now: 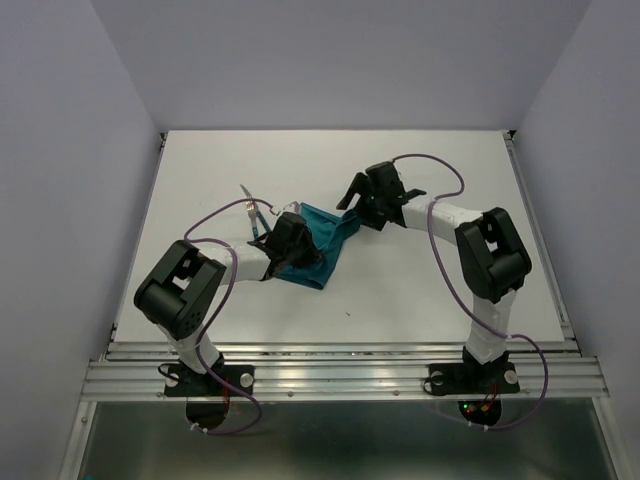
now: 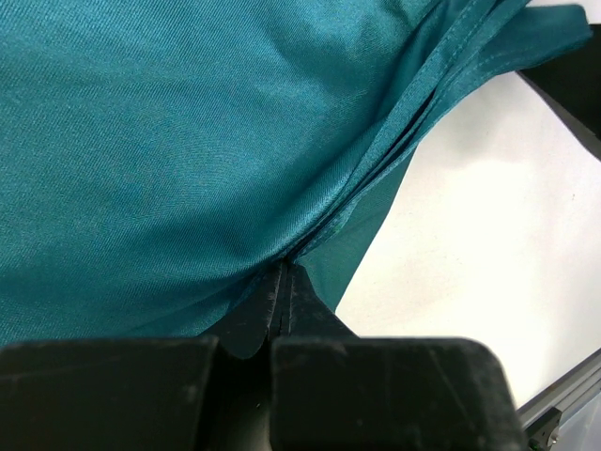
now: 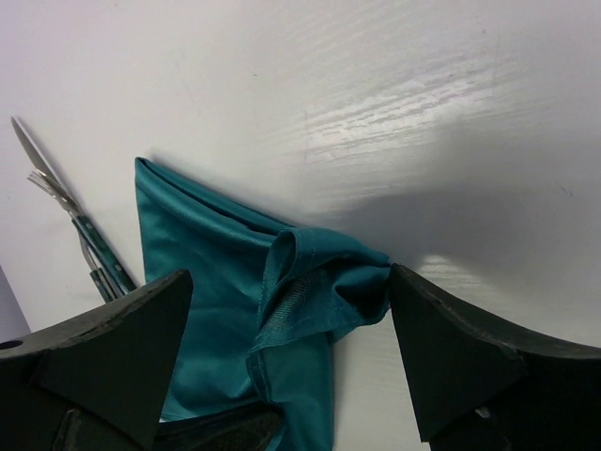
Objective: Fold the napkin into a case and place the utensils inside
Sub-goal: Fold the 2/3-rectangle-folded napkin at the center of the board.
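Plain, faintly shiny teal-green napkin (image 3: 207, 272) on a white bench (image 3: 376, 94); left of the napkin, utensils (image 3: 94, 242) with teal handles and silver heads

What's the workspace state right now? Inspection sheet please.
Surface: white tabletop, glare patches, no spills seen.
Job's things: teal-green soft cloth napkin, partly folded and rumpled, mid-table; slim teal-handled silver utensils lying beside it, not inside.
Clutter: one dark speck near the napkin, too small to identify.
Grippers: left claw shut on the napkin's edge; right claw open, straddling a bunched corner.
Cables: purple cables loop along both arms.
Surroundings: pale lilac walls; metal rails at the near edge.
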Controlling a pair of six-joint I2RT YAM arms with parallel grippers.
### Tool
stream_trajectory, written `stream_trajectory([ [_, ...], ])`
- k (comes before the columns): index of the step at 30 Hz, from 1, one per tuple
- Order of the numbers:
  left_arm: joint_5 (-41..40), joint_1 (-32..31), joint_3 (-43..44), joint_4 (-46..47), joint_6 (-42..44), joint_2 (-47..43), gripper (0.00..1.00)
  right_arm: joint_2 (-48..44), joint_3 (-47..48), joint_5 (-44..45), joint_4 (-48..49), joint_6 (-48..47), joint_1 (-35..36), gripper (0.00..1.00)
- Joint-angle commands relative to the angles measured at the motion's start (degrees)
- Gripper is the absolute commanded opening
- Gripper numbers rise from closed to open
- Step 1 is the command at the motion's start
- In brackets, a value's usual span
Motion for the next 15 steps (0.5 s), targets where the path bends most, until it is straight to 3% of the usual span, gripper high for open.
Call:
stream_trajectory([
  [1, 0.32, 0.24, 2.11, 0.32, 0.84, -1.35, 0.00, 0.73, 4.29, -0.23, 1.97, 1.23, 0.69, 0.90],
  [15, 0.93, 0.24, 1.76, 0.93, 0.58, -1.09, 0.00, 3.19, 6.75, -3.66, 2.76, 1.76, 1.30, 0.88],
])
